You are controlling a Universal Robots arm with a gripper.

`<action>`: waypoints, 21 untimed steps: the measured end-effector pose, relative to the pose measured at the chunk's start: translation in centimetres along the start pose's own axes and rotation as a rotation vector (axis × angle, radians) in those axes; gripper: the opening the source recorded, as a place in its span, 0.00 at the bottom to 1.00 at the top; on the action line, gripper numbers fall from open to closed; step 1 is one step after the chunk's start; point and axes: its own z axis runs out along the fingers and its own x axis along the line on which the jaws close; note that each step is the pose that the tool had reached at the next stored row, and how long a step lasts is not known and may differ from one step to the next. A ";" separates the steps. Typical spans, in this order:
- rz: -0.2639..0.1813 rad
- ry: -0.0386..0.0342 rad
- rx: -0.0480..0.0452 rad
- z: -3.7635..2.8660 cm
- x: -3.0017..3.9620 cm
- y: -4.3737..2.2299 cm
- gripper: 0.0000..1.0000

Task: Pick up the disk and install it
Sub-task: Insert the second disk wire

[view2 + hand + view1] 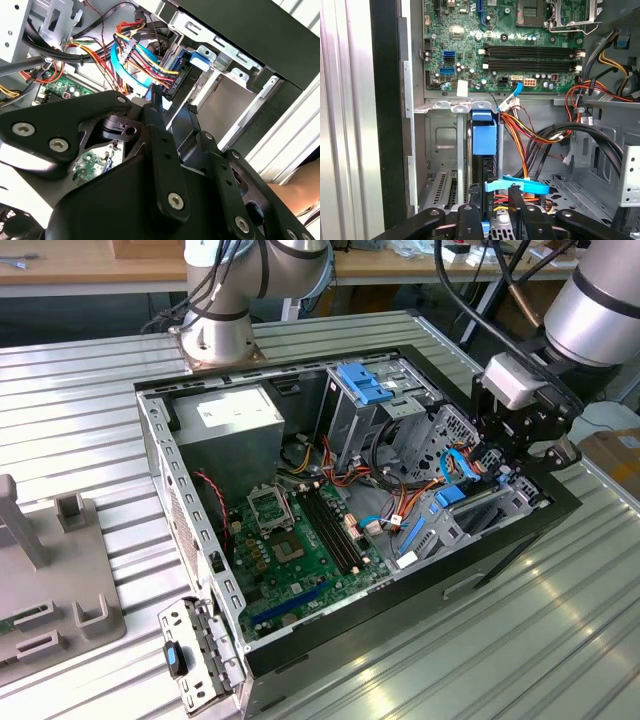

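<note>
The gripper (520, 445) sits low over the open computer case (200, 540), at about three o'clock of it in the exterior view, above the drive cage. In the first wrist view its two black fingers (470, 220) stand a narrow gap apart with the disk (484, 165) on edge between them, not clamped. The disk's blue carrier runs up toward the green motherboard (510, 40), standing down in the grey metal slot. Red, yellow and orange cables (530, 135) curl just beside it, and a flat blue cable (520, 185) crosses right by the fingertips. The case rests on a ribbed metal worktop (80, 390).
</note>
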 end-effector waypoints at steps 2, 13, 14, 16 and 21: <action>0.000 0.0000 0.0000 -0.19 -0.01 -0.02 0.36; 0.000 0.0000 0.0000 -1.13 -0.04 -0.13 0.36; 0.000 0.0001 0.0000 -1.21 -0.04 -0.14 0.36; 0.000 0.0000 0.0000 -1.40 -0.05 -0.16 0.36; 0.000 0.0000 0.0000 -1.76 -0.06 -0.20 0.36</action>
